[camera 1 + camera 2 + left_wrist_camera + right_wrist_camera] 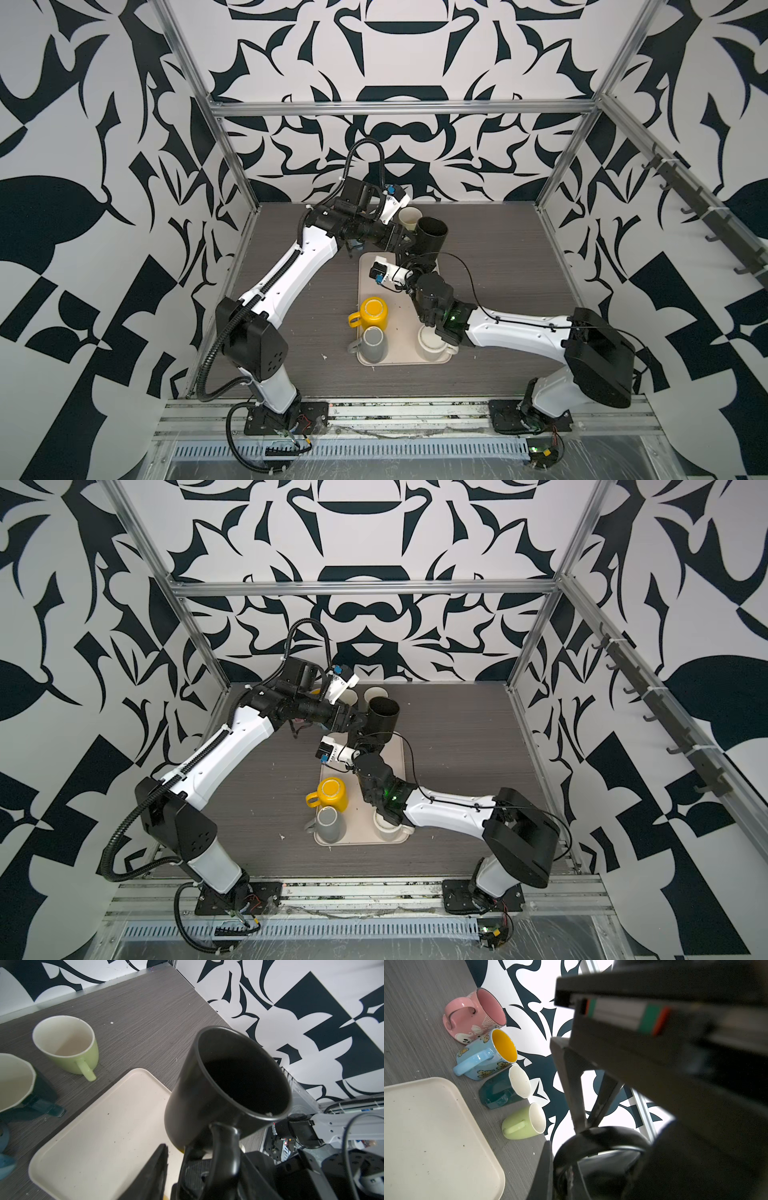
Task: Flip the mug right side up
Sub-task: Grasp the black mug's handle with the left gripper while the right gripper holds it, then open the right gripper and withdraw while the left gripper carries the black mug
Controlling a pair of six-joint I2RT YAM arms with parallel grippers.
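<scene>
Black mug hangs in the air, mouth up but tilted. As far as the views show, it is pinched by its handle in the clenched right end effector, which reaches up from below. The left end effector sits at the mug's side with its jaws apart around the same handle. Its one clearly visible finger stands off the glaze, so it grasps nothing. Under the mug lies the far end of the cream tray. The desk and an upright green mug are just beyond, and a yellow mug stands upside down nearer the arm bases. The likely trouble is the handover, because two end effectors crowd one thin, glossy handle. They may knock each other, or the mug may swivel or drop onto the tray if the right one lets go before the left bites firmly.
</scene>
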